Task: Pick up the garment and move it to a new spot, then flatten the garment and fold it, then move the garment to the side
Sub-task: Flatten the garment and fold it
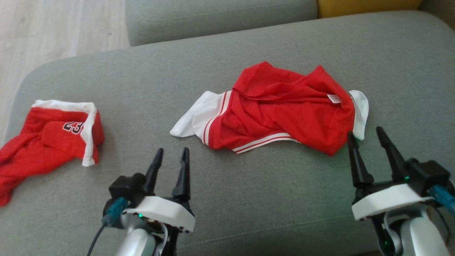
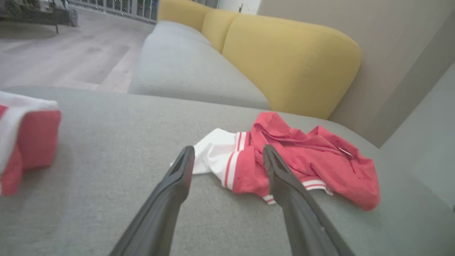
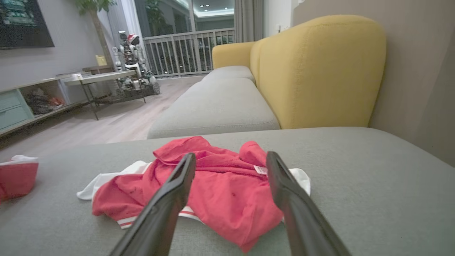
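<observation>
A crumpled red garment point(image 1: 280, 110) with white sleeves and red-and-white striped trim lies in a heap on the grey sofa cushion point(image 1: 227, 185), a small white label showing near its right side. The left wrist view has this garment point(image 2: 305, 163) ahead and to the right; the right wrist view has the garment point(image 3: 220, 185) straight ahead. My right gripper point(image 1: 366, 132) stands open just off the heap's near right corner, holding nothing. My left gripper point(image 1: 172, 151) is open over bare cushion, short of the garment's white left sleeve.
A second red garment point(image 1: 49, 138) with white trim and the number 23 lies at the cushion's left edge. Yellow backrests point(image 3: 320, 67) stand behind the sofa. Wooden floor point(image 1: 53, 28) lies beyond the cushion at the far left, with a low table point(image 3: 103, 78) further out.
</observation>
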Tool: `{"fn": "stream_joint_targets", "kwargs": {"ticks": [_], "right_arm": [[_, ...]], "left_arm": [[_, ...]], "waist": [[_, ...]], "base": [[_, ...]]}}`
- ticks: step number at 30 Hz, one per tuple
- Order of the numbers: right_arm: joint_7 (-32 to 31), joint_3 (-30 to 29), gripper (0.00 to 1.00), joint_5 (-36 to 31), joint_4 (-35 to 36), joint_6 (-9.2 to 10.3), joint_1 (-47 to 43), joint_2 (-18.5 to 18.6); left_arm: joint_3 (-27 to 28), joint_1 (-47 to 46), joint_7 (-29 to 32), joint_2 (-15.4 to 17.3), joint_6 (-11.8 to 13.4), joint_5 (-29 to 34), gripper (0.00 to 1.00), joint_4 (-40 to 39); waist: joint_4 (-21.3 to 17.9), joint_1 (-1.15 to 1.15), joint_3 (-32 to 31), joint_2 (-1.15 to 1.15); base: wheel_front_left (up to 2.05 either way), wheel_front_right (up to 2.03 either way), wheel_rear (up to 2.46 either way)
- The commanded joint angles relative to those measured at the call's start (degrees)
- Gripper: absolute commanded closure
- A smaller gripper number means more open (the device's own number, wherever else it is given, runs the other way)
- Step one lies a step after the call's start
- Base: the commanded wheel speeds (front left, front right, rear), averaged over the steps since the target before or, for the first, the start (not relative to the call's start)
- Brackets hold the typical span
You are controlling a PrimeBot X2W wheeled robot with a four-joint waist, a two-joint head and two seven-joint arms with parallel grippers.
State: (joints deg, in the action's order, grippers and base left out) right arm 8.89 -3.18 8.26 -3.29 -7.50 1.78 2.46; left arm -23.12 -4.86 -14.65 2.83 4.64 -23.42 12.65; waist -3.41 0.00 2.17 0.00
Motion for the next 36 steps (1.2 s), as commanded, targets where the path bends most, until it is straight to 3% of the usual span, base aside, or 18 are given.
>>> {"fn": "stream_joint_targets", "kwargs": {"ticks": [1,5,8,13,18,25,26,27,31,36], "right_arm": [[-0.14,1.21,0.00,0.22,2.67,0.01,2.30,0.43],[-1.07,1.09,0.00,-0.14,5.58,0.01,2.82,0.43],[-2.22,1.42,0.00,-0.78,6.52,0.01,3.34,0.43],[-2.49,1.93,0.00,-0.46,7.58,0.01,3.84,0.43],[-1.42,1.32,0.00,0.18,7.70,0.01,5.09,0.43],[0.71,1.66,0.00,0.26,5.28,0.01,6.38,0.43],[1.01,1.74,0.00,0.24,4.87,0.01,6.53,0.42],[1.27,1.82,0.00,0.27,4.48,0.01,6.63,0.42],[1.94,1.33,0.00,0.53,3.20,0.01,6.96,0.42],[2.99,0.37,0.00,0.75,0.92,0.01,7.21,0.42]], "left_arm": [[1.53,-2.85,-0.35,0.05,-0.15,-0.47,0.00,-1.49],[-0.09,-4.72,-0.35,0.05,-1.26,-4.09,0.00,1.75],[-3.15,-6.97,-0.35,0.05,-2.20,-2.60,0.00,6.67],[-5.27,-12.28,-0.35,0.05,-0.81,-5.99,0.00,14.46],[-6.14,-19.36,-0.35,0.05,2.31,-7.06,0.00,24.31],[-6.77,-26.38,-0.35,0.05,1.77,-7.44,0.00,32.62],[-7.28,-26.96,-0.21,0.05,1.21,-7.80,0.17,34.03],[-7.67,-27.40,0.03,0.05,0.43,-8.34,1.00,35.33],[-6.72,-30.29,-0.23,1.65,0.52,-7.38,1.00,37.17],[-6.23,-32.00,-0.32,7.05,0.50,-2.37,1.00,31.89]], "waist": [[-0.70,0.00,0.56,0.00],[-2.82,0.00,1.70,0.00],[-4.96,0.00,2.71,0.00],[-8.51,0.00,5.31,0.00],[-11.61,0.00,8.49,0.00],[-14.32,0.00,11.42,0.00],[-14.49,0.00,11.50,0.00],[-14.62,0.00,11.44,0.00],[-14.26,0.00,10.67,0.00],[-12.65,0.00,7.91,0.00]], "base": [[0.00,0.00,0.00],[0.00,0.00,0.00],[0.00,0.00,0.00],[0.00,0.00,0.00],[0.00,0.00,0.00],[0.00,0.00,0.00],[0.00,0.00,0.00],[0.00,0.00,0.00],[0.00,0.00,0.00],[0.00,0.00,0.00]]}}
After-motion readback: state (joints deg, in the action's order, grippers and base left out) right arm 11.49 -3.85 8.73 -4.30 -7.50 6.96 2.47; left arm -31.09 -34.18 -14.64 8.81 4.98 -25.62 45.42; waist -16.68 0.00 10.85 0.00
